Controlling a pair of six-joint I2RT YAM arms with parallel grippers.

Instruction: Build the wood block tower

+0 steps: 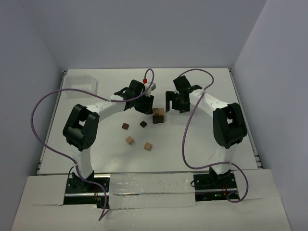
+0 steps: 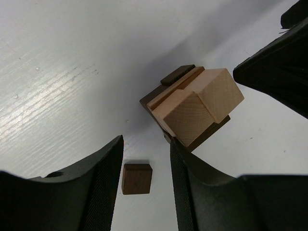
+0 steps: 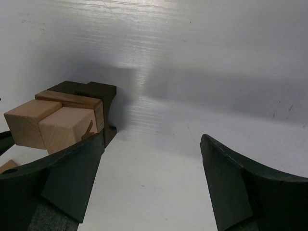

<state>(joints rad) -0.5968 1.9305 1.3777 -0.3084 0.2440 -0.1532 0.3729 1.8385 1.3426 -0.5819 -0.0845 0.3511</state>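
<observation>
Compact tower (image 2: 197, 106), tan atop dark

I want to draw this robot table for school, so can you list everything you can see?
tower: one, tan and dark brown cubes, middle of the table, between the two grippers
loose dark brown blocks: two, dark brown, left of the tower and a bit nearer
loose tan blocks: two, light tan, nearer still
clear container: one, see-through, far left corner
table: one, white
cables: two, purple, looping off each arm
arms: two, white and black, bases at the near edge
left gripper: one, black, open, just left of the tower
right gripper: one, black, open, just right of the tower
</observation>
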